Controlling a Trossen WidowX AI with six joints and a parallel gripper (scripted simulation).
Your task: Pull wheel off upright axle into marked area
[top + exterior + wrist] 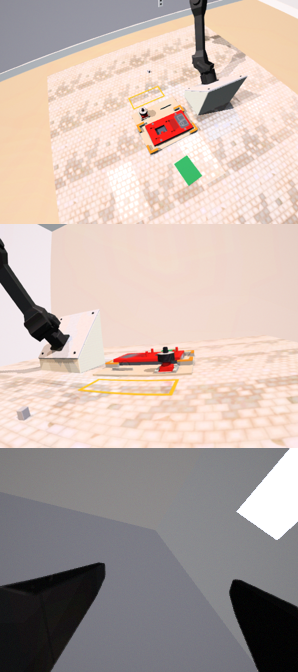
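Note:
The wheel (143, 111) (166, 357), dark-sided with a pale top, sits around the upright black axle (165, 349) above a small red base (166, 368), near one corner of the beige board. A yellow outlined rectangle (143, 92) (175, 387) lies on the table beside the board, with nothing inside it. My gripper (166, 577) is open and empty in the wrist view, its fingers wide apart in front of plain wall and ceiling surfaces. It is outside the top and exterior views, far from the wheel.
The beige board (171, 101) (109, 372) carries a red panel (171, 123) (141, 356) between orange corner brackets. A wedge-shaped block (220, 99) (93, 346) stands beside the board, near the arm. A small grey cube (148, 71) (23, 413) and a green rectangle (188, 170) are on the table.

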